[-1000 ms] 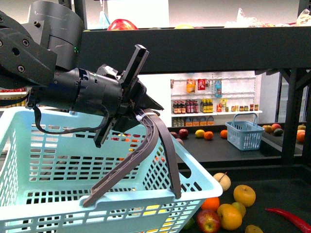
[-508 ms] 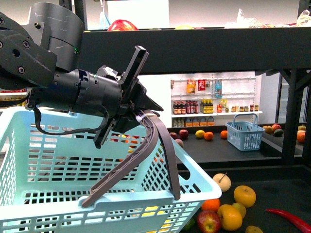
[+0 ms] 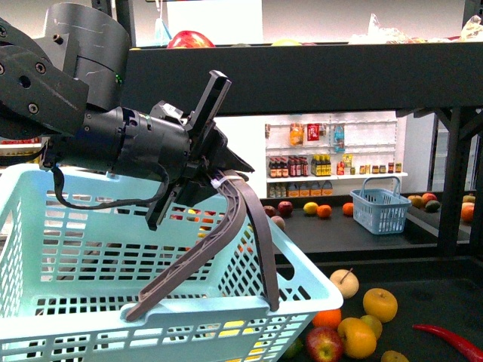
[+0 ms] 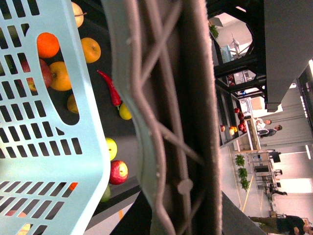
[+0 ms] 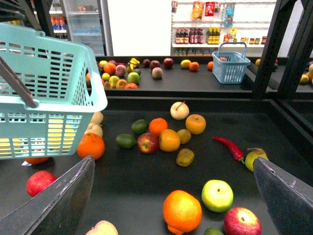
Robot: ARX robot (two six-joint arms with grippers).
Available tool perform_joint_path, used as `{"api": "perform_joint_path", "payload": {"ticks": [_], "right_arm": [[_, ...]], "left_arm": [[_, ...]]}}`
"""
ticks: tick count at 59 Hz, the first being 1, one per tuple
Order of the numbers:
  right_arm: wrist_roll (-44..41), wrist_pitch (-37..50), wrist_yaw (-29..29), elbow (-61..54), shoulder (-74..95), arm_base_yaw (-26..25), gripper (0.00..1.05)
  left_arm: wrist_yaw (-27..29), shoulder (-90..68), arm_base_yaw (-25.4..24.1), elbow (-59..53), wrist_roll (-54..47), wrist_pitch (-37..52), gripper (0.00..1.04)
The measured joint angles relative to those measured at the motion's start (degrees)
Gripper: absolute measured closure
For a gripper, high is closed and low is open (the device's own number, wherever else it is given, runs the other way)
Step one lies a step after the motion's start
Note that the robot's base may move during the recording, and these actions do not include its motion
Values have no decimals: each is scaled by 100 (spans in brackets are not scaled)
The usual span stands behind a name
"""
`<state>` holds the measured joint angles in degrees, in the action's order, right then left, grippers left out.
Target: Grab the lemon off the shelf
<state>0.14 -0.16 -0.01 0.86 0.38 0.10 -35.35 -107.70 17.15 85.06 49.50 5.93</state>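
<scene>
At the left of the front view, the left gripper (image 3: pixel 226 172) is clamped shut on the two grey handles (image 3: pixel 235 215) of a pale blue basket (image 3: pixel 90 264). The basket hangs from it, tilted, in front of the black shelf (image 3: pixel 317 75). In the left wrist view the handles fill the middle of the frame, pinched together.

Under and right of the basket, loose fruit lies on the shelf's low tier (image 3: pixel 423 294): oranges, red apples, a green apple and several yellow pieces. A small yellow fruit that looks to be the lemon (image 5: pixel 256 157) lies on this tier, to the right of the main cluster. It sits just beside one end of a red chili (image 3: pixel 449 339) (the front view cuts it off; both wrist views show it, (image 4: pixel 125 111) in the left one). It lies well apart from the basket, and neither gripper touches it.

The right gripper (image 5: pixel 173 160) shows only in its own wrist view. Its two grey fingers (image 5: pixel 58 200) are spread wide with nothing between them, above the fruit on the near part of the tier.

Farther back, a smaller blue basket (image 3: pixel 379 207) stands on another dark tier among more fruit. Behind it is white wall shelving (image 3: pixel 332 177) lined with bottles.
</scene>
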Motion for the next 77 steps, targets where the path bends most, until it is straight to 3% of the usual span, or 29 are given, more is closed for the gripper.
{"api": "perform_joint_path", "payload": {"ticks": [4,11,20,42,53,63,77], "right_arm": [[0,0,0,0,0,0,7],[0,0,-2,0,-2,0,7],[0,0,0,0,-2,0,7],[0,0,0,0,-2,0,7],[0,0,0,0,-4,0,7],[0,0,0,0,-4,0,7],[0,0,0,0,-4,0,7]], "left_arm": [[111,0,7,-2,39,35,95],[1051,0,37,-74,682,732,95],[1622,0,-170,-127,1231,1554,95],[2343,131,-1475,-1060,2424,2865,96],[2312,273,-2433,-1473,2879,3633,97],[1947,273,-3429,-1602,3178,4240,98],[1362,42,-4146,-1598,3569,5145,98]]}}
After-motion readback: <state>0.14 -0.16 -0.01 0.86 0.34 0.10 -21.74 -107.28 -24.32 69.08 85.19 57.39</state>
